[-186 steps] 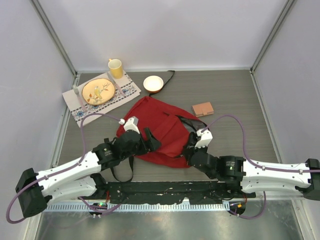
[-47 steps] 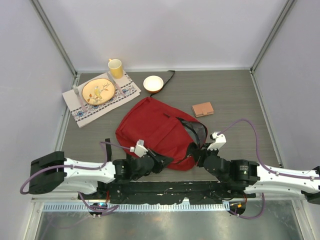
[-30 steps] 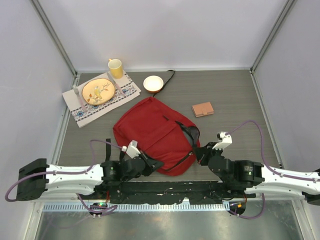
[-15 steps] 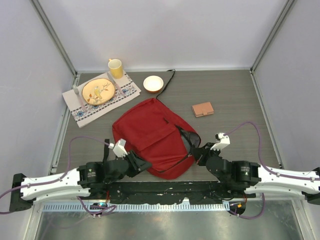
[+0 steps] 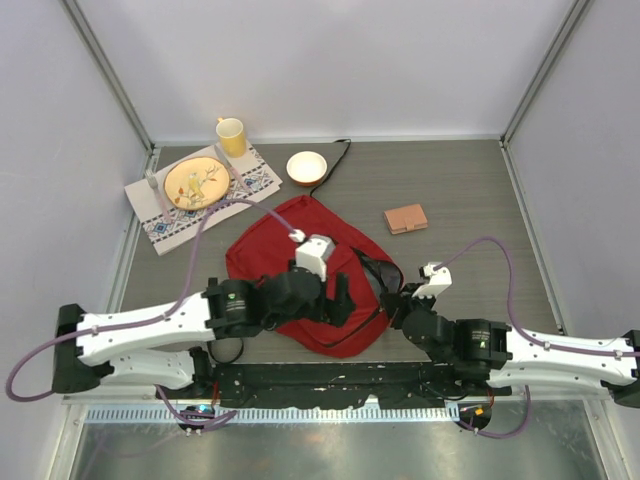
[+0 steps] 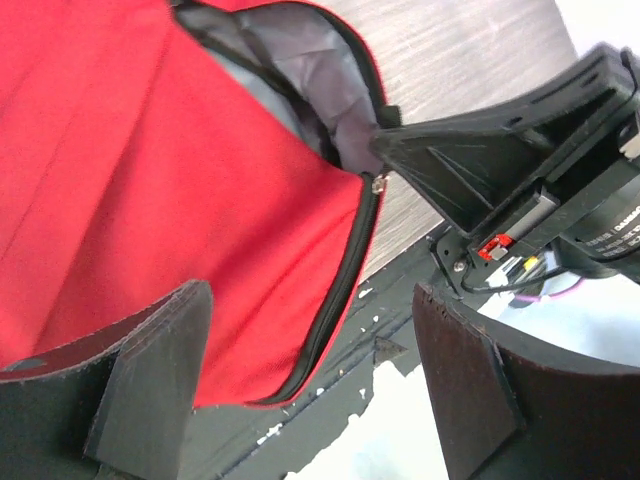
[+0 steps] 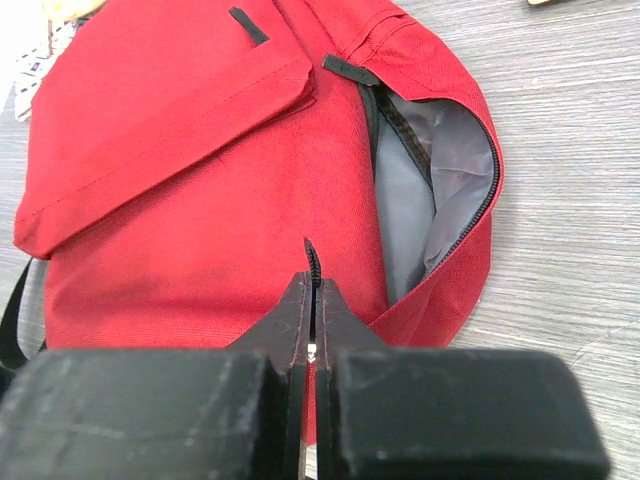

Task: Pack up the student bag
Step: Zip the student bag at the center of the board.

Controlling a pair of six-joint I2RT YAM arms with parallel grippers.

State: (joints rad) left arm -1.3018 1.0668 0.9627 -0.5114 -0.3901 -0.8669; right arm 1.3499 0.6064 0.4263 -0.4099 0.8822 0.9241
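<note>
Right gripper (image 7: 312, 305) pinched on zipper edge (image 7: 312, 262); student bag (image 7: 180, 170) just ahead. Left gripper (image 6: 310, 345) spread above bag (holding nothing). Advice: hold edge up, taut, for loading.

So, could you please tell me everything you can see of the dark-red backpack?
The dark-red fabric backpack lies flat on the grey wood-grain table, front up. It has a flap pocket with a small black tab, a black strap and a black zipper. Its main compartment is unzipped, gaping to show grey lining. The right arm's jaws are shut on a thin black strip at the zipper edge; the left arm's open jaws hang above the fabric.
</note>
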